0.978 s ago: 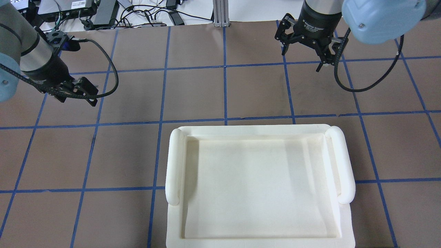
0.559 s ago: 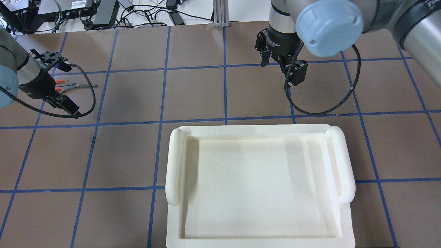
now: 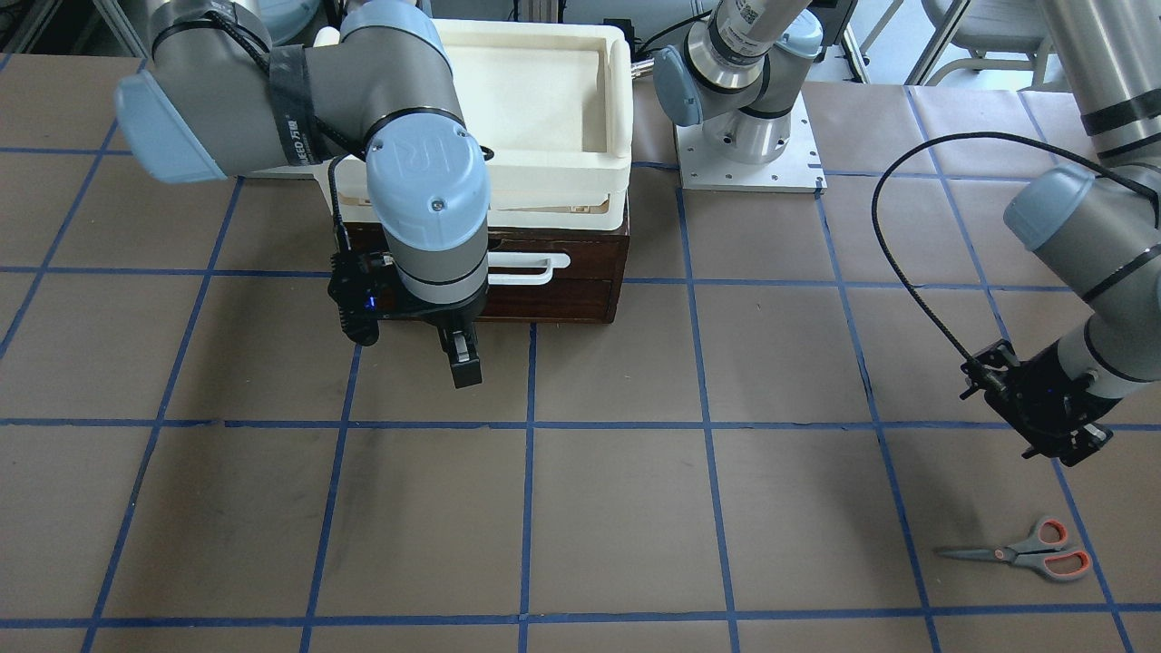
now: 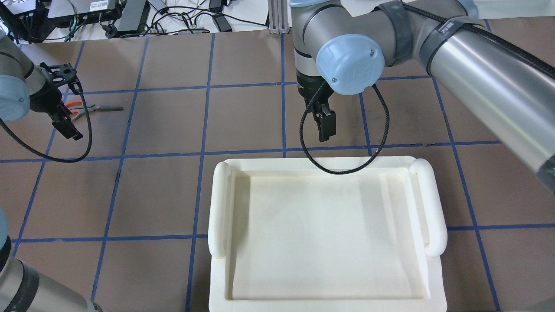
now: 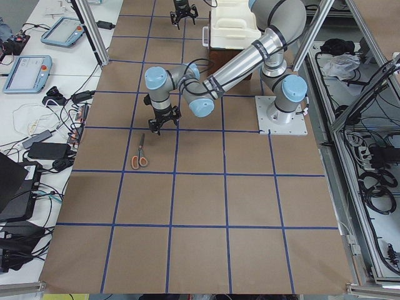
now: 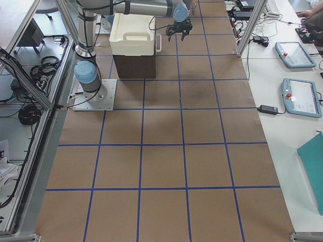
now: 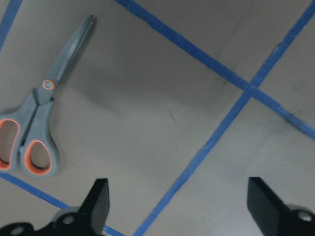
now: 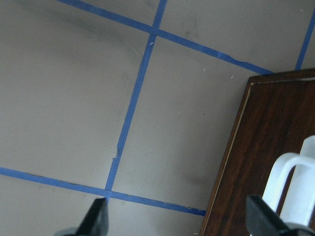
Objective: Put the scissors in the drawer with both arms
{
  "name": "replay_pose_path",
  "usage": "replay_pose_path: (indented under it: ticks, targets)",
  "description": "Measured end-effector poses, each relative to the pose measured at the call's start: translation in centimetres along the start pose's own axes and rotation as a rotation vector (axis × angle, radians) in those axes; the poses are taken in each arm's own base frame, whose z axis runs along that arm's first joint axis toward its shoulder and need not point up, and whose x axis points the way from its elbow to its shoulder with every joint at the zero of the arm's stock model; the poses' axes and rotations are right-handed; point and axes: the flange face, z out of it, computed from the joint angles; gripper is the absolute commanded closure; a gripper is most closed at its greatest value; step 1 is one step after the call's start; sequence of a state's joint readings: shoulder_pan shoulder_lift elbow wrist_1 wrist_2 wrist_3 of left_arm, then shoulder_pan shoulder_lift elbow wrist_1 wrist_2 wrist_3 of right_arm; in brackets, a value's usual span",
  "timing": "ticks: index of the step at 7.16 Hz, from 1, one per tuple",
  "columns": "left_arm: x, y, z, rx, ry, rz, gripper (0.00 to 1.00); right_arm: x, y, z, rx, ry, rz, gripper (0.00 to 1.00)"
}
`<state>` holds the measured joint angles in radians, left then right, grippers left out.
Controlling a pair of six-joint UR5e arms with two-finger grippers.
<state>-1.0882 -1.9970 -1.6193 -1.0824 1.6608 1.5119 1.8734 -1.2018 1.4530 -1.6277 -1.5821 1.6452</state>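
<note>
Scissors lie on the table — left fingers spread, right fingers spread.

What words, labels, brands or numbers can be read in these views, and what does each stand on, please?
"UR": embossed logo on the right arm's blue joint cap, faint.
White print on the black strap round that arm: too blurred to read.
Code label on the left arm: too small to read.
White label on a black box beyond the table: too small to read.
The scissors show no text.
</note>
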Motion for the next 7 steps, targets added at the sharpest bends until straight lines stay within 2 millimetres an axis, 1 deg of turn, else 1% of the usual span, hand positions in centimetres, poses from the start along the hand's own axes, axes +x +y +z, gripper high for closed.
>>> replay_pose_path:
  ticks: [1, 2, 4, 5, 6, 7]
  targets:
    - [-1.8, -0.1, 0.7, -0.001, -0.016, 0.083, 0.06, -0.1, 0.9, 0.9, -0.016, 0.025, 0.043, 0.00]
    - [-3.7, -0.4, 1.5, 0.006, -0.047, 0.153, 0.13, -0.1, 1.6, 1.7, -0.038, 0.055, 0.080, 0.00]
    - [-7.0, -1.1, 3.1, 0.032, -0.092, 0.305, 0.14, 0.2, 2.3, 2.9, -0.047, 0.117, 0.113, 0.01]
    - [-8.2, -1.4, 4.2, 0.050, -0.097, 0.365, 0.17, 0.5, 2.3, 3.2, -0.044, 0.145, 0.118, 0.01]
    - [-8.9, -1.5, 5.4, 0.081, -0.094, 0.418, 0.20, 0.7, 2.3, 3.5, -0.040, 0.170, 0.120, 0.01]
    - [-9.4, -1.2, 6.6, 0.104, -0.088, 0.459, 0.22, 0.8, 2.3, 3.7, -0.037, 0.185, 0.121, 0.01]
